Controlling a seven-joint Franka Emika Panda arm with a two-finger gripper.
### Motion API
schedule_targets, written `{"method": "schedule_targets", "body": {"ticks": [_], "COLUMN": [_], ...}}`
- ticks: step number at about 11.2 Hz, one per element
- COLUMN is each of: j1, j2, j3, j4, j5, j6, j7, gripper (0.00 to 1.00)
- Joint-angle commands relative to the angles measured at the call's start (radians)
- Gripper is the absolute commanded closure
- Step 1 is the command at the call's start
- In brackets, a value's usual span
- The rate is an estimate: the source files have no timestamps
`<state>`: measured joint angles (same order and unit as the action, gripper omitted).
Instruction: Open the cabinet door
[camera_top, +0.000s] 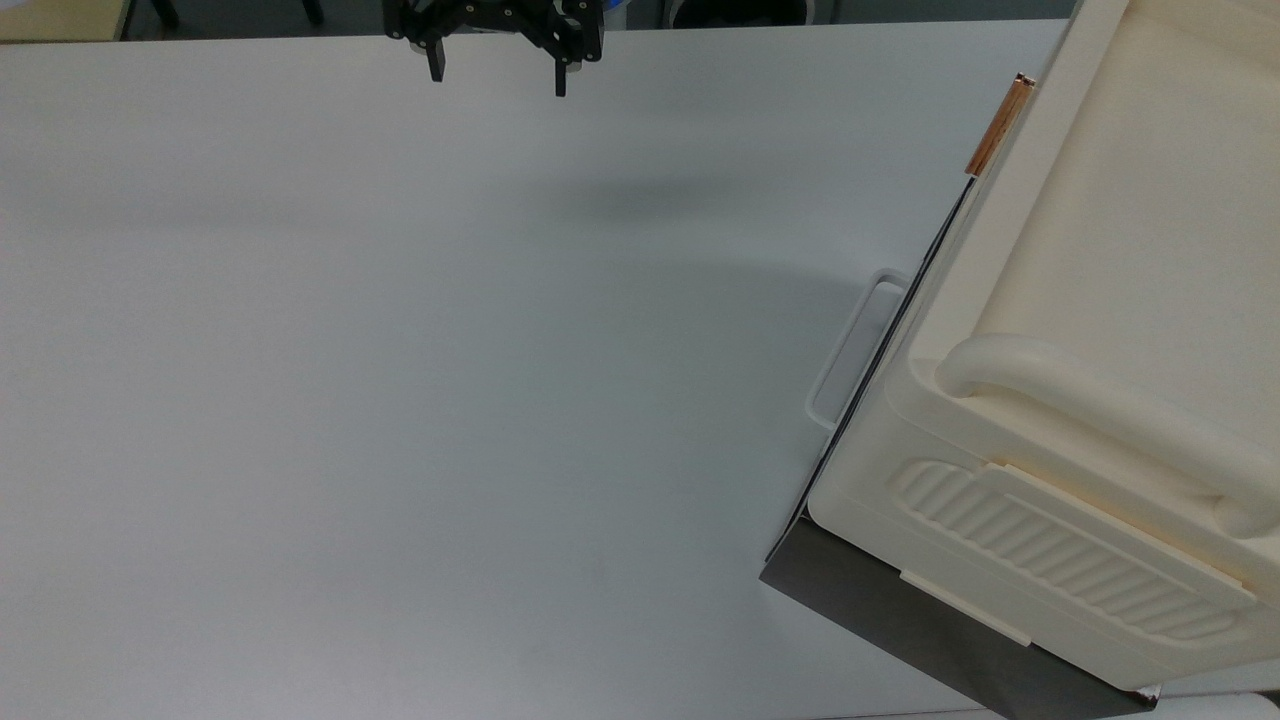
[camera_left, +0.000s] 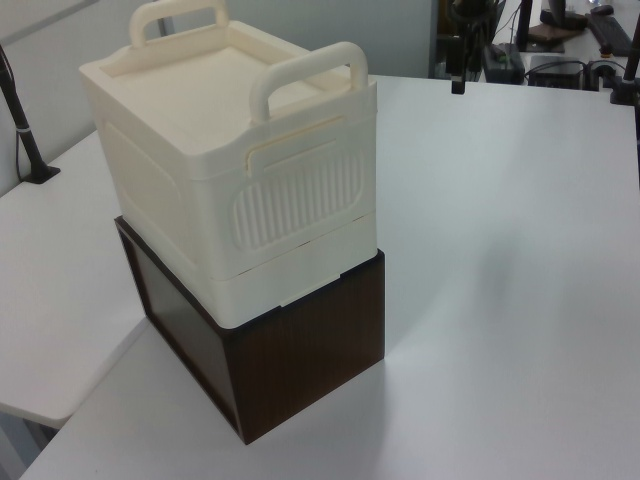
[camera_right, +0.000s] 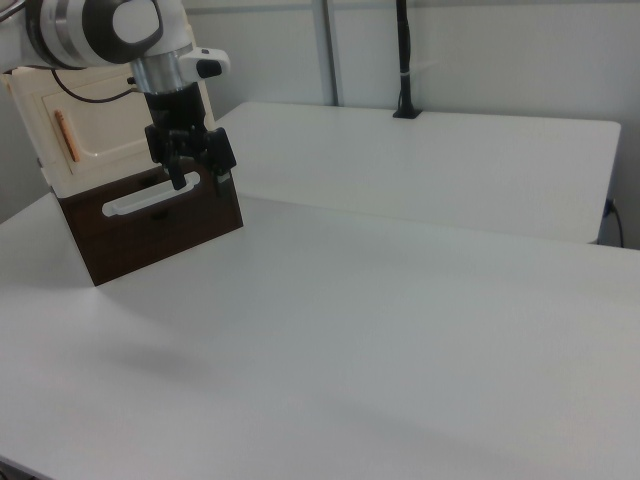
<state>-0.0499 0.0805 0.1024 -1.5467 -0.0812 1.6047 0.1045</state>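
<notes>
In the top view, the cabinet (camera_top: 1120, 330) fills the top view's right side: a cream plastic box with rounded corners, a thick tubular top handle (camera_top: 1100, 410) and a ribbed side panel (camera_top: 1060, 550), seated on a dark base (camera_top: 900, 620) that rests on the white bench (camera_top: 400, 380). Along the box's face toward the open bench runs the cabinet door (camera_top: 1010, 190), seen edge-on from above as a long cream strip lying flush with the box, shut. A short copper-coloured bar handle (camera_top: 998, 126) sits at the door's far end. Lower on that same face, a white rectangular loop handle (camera_top: 857, 348) projects from the dark base.

In the left view the cabinet (camera_left: 220, 170) stands upright on its dark brown base (camera_left: 300, 365) near the bench's corner, ribbed panel (camera_left: 300, 205) toward the camera.

Farther off, at the top edge of the top view, the black claw (camera_top: 497, 82) hangs above the bench, well apart from the cabinet, its two fingers (camera_top: 435, 64) spread wide with nothing between them. In the right view the claw (camera_right: 200, 180) points downward beneath the arm's white wrist (camera_right: 110, 30), with the door (camera_right: 100, 125) and its copper handle (camera_right: 65, 135) visible behind it at the right view's left.
</notes>
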Motion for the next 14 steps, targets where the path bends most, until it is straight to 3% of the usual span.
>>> {"method": "schedule_targets", "body": {"ticks": [1,8,14], "j1": [-0.011,0.001,0.136], "j2": [-0.021,-0.016,-0.013], "j3": [0.008,0.01,0.013], "j4": [-0.018,-0.018,0.034], "j5": [0.015,0.02,0.023], "j6": [0.009,0.02,0.021], "j7": [0.009,-0.003,-0.009], "gripper": [0.0,0.0,0.0]}}
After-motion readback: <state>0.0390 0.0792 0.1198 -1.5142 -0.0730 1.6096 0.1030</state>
